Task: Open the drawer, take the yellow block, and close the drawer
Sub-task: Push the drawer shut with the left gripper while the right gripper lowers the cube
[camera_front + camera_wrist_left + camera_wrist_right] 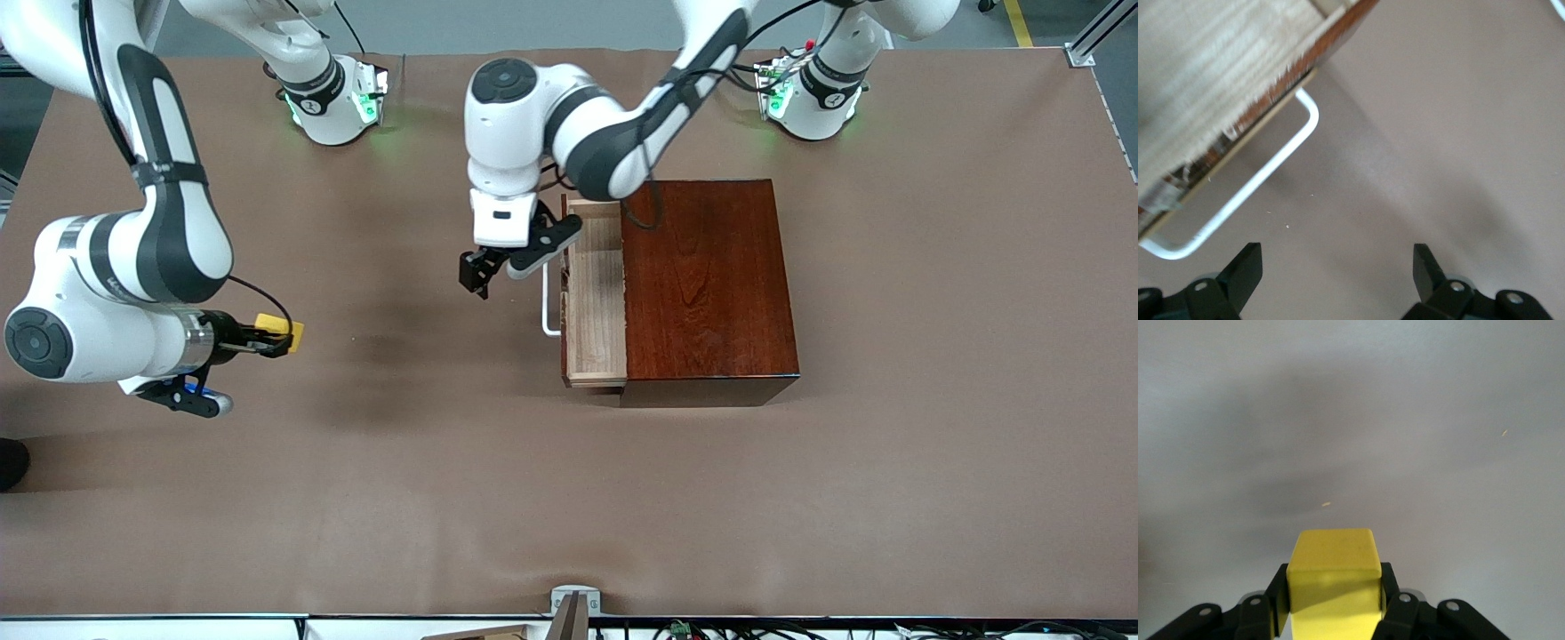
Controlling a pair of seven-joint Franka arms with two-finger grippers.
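Surface: table (800, 498) covered edge to edge in matte brown sheeting, faintly creased, with soft arm shadows. Around it, a grey floor, a yellow floor line and a metal frame post at the corner by the left arm's base; cables and a small bracket along the edge nearest the front camera.

Landmark: wooden box (707, 284), glossy mahogany, standing about mid-table.

Drawer (593, 298): pulled partway out of the box toward the right arm's end of the table; pale wood tray showing bare, dark front, white U-shaped handle (549, 311).

Left gripper (480, 271): in the air over the table just beside the drawer handle, not touching it; fingers spread apart, nothing between them.

Right gripper (277, 340): over the table well apart from the box, toward the right arm's end; fingers pressed onto the yellow block (281, 331), which it holds off the surface.

View notes: the left wrist view alone shows the handle's (1238, 200) gap from the drawer front (1271, 110) and the wide spread of the fingertips (1245, 267). The right wrist view alone shows the block (1333, 577) seated squarely between both fingers (1388, 587), over bare sheeting. Only the front view shows box, both arms and both bases together.
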